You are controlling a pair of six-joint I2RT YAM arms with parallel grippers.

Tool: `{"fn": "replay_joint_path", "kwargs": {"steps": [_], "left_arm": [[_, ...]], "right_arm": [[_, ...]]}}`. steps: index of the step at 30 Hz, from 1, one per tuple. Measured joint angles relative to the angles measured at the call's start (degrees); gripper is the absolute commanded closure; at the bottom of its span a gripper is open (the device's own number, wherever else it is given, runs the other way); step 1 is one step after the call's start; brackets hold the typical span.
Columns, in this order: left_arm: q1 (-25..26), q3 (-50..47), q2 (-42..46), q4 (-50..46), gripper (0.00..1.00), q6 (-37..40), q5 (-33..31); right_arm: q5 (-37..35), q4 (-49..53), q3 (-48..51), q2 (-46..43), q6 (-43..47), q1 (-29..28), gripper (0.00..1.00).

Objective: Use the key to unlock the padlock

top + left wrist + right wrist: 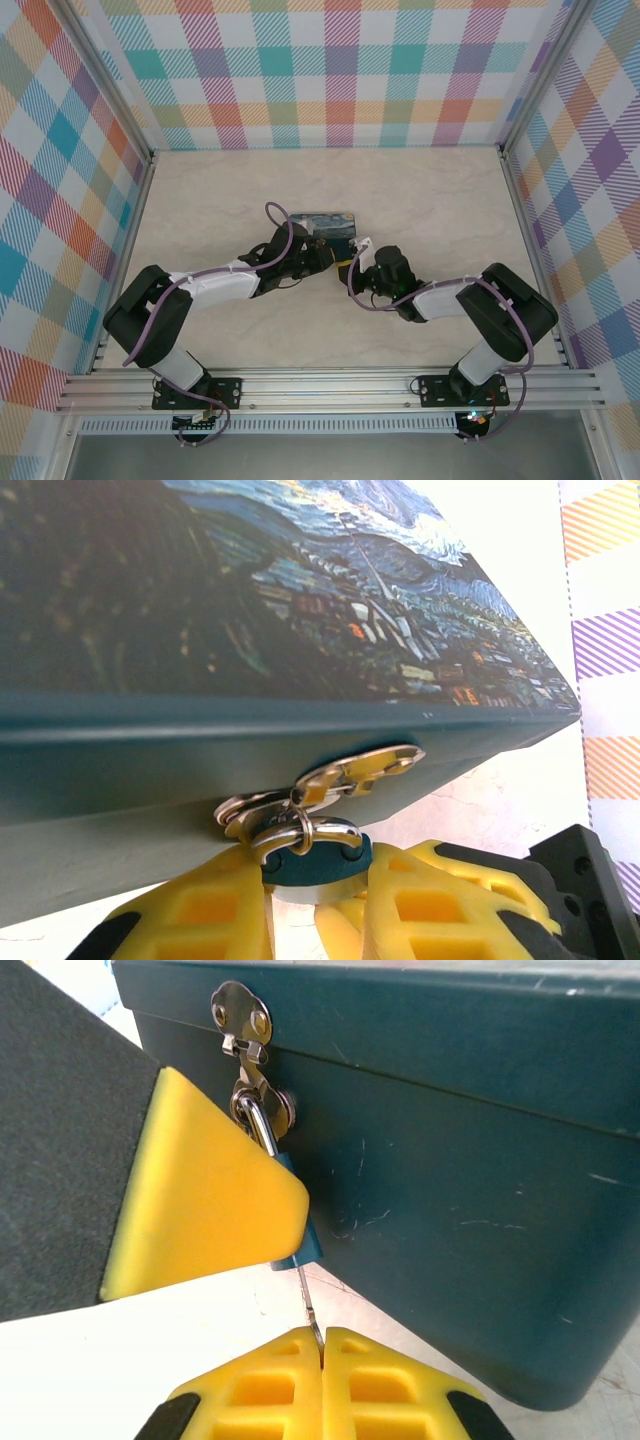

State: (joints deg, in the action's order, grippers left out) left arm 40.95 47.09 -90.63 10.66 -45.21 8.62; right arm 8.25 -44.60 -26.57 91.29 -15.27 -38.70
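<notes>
The teal padlock (pixel 318 863) hangs by its silver shackle (pixel 330 831) from the hasp ring on the tin's front. My left gripper (pixel 316 878) is shut on its body, one yellow finger on each side. In the right wrist view the padlock (pixel 311 1245) is a teal sliver behind the left gripper's yellow finger (pixel 200 1195). The thin key (pixel 308 1298) runs from the padlock's underside down into my right gripper (pixel 322 1338), which is shut on it. From above, the left gripper (pixel 328 255) and right gripper (pixel 353 270) meet at the tin's near side.
The blue-and-yellow painted tin box (pixel 322 222) stands mid-table, its dark teal front wall (pixel 450 1160) just behind the padlock. A silver hasp (pixel 242 1015) joins lid and body. Checked walls (pixel 60 200) enclose the pale table (pixel 450 200) on three sides.
</notes>
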Motion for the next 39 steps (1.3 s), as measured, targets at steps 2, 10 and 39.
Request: {"fn": "replay_joint_path", "kwargs": {"steps": [2,10,39], "left_arm": [[0.0,0.0,0.0,0.0,0.79,0.0,0.0],[0.0,0.0,0.0,0.5,0.79,0.0,0.3],[-0.1,0.0,-0.7,3.3,0.75,-0.5,0.9]], "right_arm": [[1.3,-0.4,0.0,0.2,-0.9,0.5,0.98],[5.1,-0.9,0.0,0.2,-3.4,2.3,0.98],[7.3,-3.0,-1.1,0.8,-7.4,3.9,0.99]]}}
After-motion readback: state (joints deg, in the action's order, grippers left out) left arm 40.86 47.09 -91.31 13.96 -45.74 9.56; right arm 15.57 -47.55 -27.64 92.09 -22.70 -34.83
